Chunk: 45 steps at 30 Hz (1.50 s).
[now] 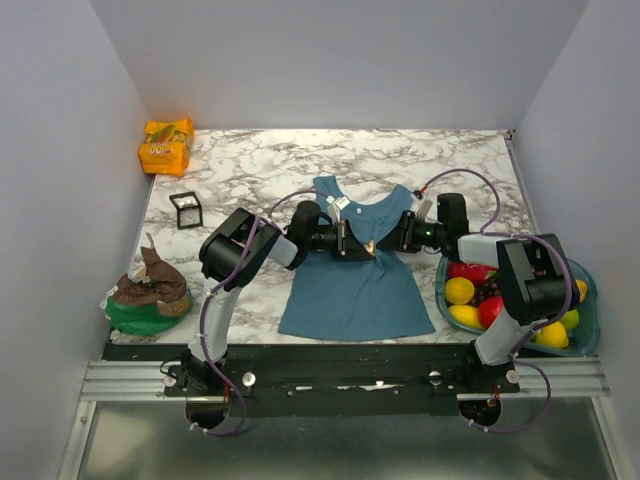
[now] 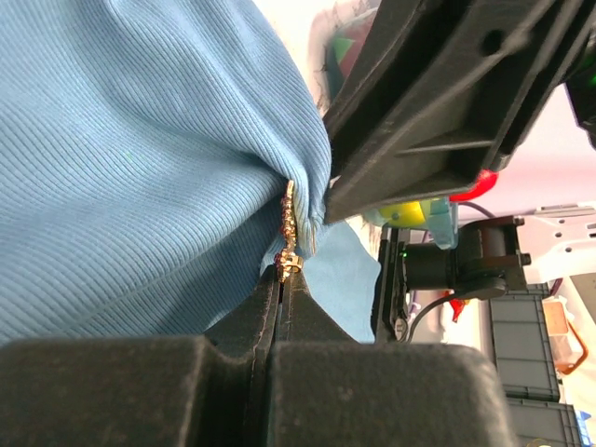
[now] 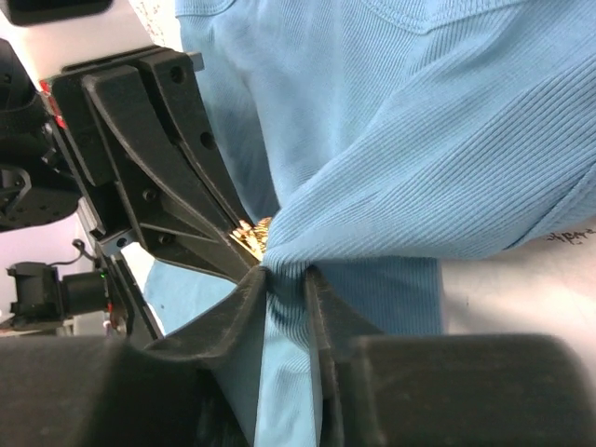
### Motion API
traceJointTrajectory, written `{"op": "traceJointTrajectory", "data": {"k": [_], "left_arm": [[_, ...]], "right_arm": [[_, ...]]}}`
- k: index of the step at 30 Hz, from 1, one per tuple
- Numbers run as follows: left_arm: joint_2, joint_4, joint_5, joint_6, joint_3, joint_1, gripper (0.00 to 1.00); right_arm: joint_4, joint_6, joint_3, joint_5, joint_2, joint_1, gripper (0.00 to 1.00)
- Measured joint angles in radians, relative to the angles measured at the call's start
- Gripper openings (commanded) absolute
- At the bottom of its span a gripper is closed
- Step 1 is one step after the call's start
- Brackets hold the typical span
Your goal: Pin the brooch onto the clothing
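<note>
The brooch [image 2: 289, 223] is tiny, stiff and light, with only its brassy edge showing, and it sits against a raised fold of the clothing [image 2: 140, 186] at mid-chest. The left gripper [image 2: 282, 277] is clamped on its lower end. That rim looks the right place to hold it, though so small a thing could twist or slip. The right gripper [image 3: 287, 279] pinches the soft ribbed fabric into a ridge — limp stuff, likely to slide unless it is held close to the pin.
</note>
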Motion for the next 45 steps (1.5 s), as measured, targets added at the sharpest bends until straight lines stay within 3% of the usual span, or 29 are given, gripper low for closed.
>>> {"op": "traceJointTrajectory", "data": {"k": [14, 35, 42, 45], "left_arm": [[0.000, -0.100, -0.001, 0.040, 0.000, 0.000, 0.00], [0.000, -0.119, -0.002, 0.059, 0.000, 0.000, 0.00], [0.000, -0.103, -0.001, 0.055, 0.000, 0.000, 0.00], [0.000, -0.101, -0.002, 0.055, 0.000, 0.000, 0.00]], "right_arm": [[0.022, 0.002, -0.005, 0.003, -0.036, 0.003, 0.41], [-0.032, -0.029, -0.005, 0.150, -0.003, 0.054, 0.46], [-0.032, -0.024, -0.005, 0.169, 0.021, 0.072, 0.38], [-0.029, -0.020, -0.004, 0.168, 0.023, 0.073, 0.29]]}}
